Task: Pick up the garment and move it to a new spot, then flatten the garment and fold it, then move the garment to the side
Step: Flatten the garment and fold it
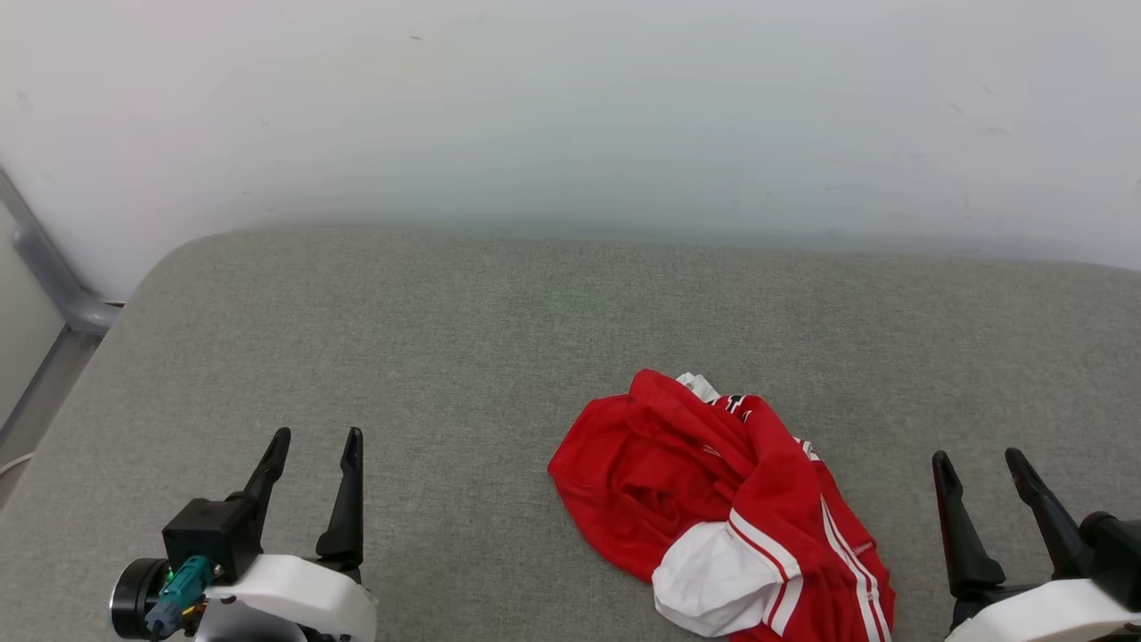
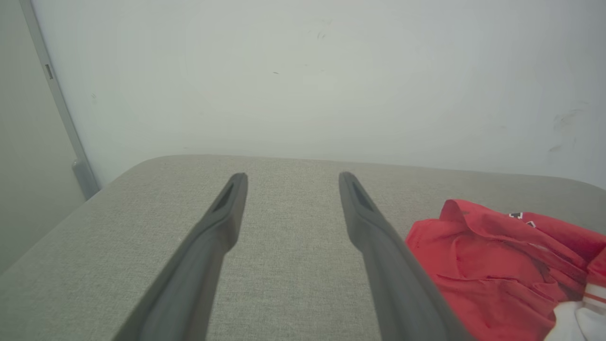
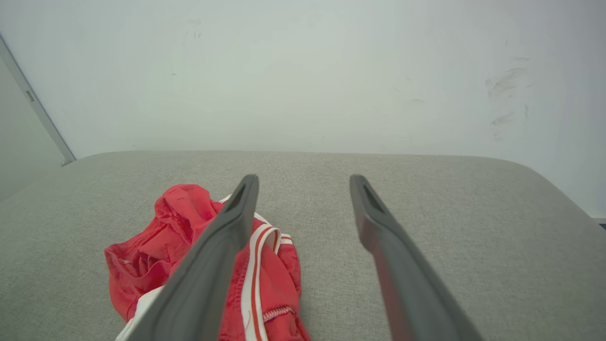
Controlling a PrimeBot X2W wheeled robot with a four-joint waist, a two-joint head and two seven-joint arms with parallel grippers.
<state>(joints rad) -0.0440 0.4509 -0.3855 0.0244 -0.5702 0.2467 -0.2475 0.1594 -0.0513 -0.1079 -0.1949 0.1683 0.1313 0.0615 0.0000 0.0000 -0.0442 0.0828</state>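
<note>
The garment (image 1: 713, 499) is a red jersey with a white sleeve and white stripes, lying crumpled in a heap on the grey cushioned surface (image 1: 499, 357), low and right of centre in the head view. My left gripper (image 1: 316, 441) stands open at the lower left, well apart from the heap. At the lower right my right gripper (image 1: 979, 459) is open too, just right of the cloth and not touching it. The left wrist view has the garment (image 2: 497, 265) right of my open left gripper (image 2: 292, 177). In the right wrist view the garment (image 3: 156, 246) lies left of my open right gripper (image 3: 304, 179).
A pale wall (image 1: 570, 116) rises directly behind the cushioned surface. A grey metal rail (image 1: 45, 267) runs down at the far left beside the surface's rounded corner. Bare grey fabric stretches across the back and the left of the heap.
</note>
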